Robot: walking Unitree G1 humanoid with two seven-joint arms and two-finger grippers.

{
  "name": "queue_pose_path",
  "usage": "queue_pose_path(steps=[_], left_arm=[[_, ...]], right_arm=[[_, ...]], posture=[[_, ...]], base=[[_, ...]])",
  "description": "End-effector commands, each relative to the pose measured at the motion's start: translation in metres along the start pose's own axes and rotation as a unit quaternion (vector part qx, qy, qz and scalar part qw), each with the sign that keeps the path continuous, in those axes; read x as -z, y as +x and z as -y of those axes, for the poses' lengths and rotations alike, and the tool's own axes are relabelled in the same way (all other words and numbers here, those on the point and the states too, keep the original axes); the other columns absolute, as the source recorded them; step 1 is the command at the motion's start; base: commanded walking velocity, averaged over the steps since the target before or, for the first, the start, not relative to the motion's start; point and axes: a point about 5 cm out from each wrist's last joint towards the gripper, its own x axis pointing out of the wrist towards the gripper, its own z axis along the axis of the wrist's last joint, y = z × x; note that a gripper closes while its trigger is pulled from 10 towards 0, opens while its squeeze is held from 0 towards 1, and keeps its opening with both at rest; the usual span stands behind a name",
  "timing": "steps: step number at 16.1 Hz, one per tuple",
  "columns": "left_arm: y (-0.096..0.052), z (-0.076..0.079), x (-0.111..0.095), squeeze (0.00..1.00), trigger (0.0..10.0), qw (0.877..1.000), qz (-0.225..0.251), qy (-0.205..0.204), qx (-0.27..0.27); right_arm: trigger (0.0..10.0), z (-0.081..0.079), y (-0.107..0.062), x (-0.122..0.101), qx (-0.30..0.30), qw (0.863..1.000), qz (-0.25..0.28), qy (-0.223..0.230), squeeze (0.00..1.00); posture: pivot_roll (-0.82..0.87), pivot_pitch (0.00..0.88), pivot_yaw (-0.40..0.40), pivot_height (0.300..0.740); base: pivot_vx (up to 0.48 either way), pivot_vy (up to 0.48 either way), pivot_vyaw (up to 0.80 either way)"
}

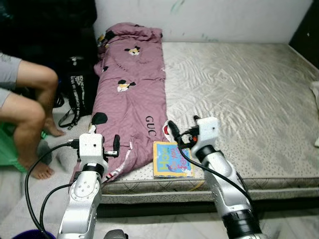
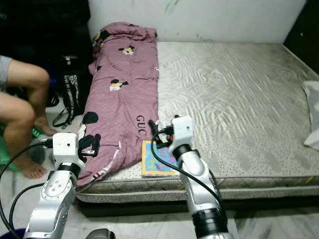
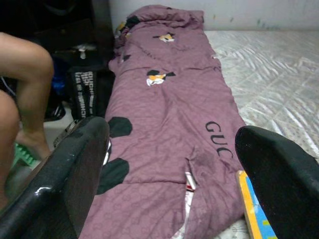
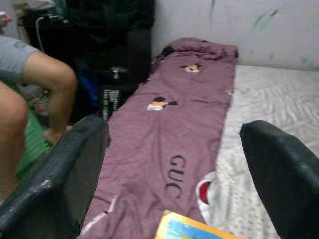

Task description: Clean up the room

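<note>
A long purple blanket (image 1: 132, 84) with cartoon prints lies down the left side of the bare mattress (image 1: 239, 94). A colourful children's book (image 1: 171, 160) rests flat at the mattress's front edge, just right of the blanket's lower end. My left gripper (image 1: 115, 144) is open and hovers at the blanket's front left corner, holding nothing. My right gripper (image 1: 172, 130) is open just above the book's far edge, beside the blanket, with nothing between its fingers. In the right wrist view, the book's corner (image 4: 187, 230) shows low between the spread fingers.
A person sits at the left, bare legs (image 1: 30, 114) and feet on the floor beside the bed. A black bag (image 1: 79, 92) stands between the person and the bed. A white cloth (image 1: 315, 94) lies at the mattress's right edge. A wall runs behind the bed.
</note>
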Motion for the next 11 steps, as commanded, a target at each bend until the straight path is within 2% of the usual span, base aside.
queue_pose_path(steps=[1, 3, 7, 11], left_arm=[[-0.001, -0.005, -0.003, 0.00, 10.0, 1.000, 0.005, -0.001, -0.010], [0.001, -0.005, -0.004, 0.00, 10.0, 1.000, 0.004, 0.000, -0.002], [0.008, 0.006, -0.009, 0.00, 10.0, 0.999, 0.004, 0.002, 0.035], [0.017, 0.017, -0.015, 0.00, 10.0, 0.996, 0.005, -0.010, 0.086]], right_arm=[[10.0, -0.002, 0.002, 0.000, -0.004, 1.000, 0.001, 0.001, 0.00], [10.0, -0.004, -0.002, 0.000, -0.002, 1.000, 0.006, -0.013, 0.00], [10.0, 0.005, -0.012, 0.003, 0.036, 0.999, 0.005, -0.008, 0.00], [10.0, 0.012, -0.020, 0.003, 0.083, 0.996, 0.012, 0.002, 0.00]], posture=[[0.05, 0.000, -0.052, 0.740], [0.03, 0.000, -0.030, 0.740], [-0.02, 0.000, 0.015, 0.740], [-0.06, 0.000, 0.046, 0.740]], base=[[0.000, 0.000, 0.00], [0.000, 0.000, 0.21], [0.000, 0.000, 0.73], [0.000, 0.000, 0.00]])
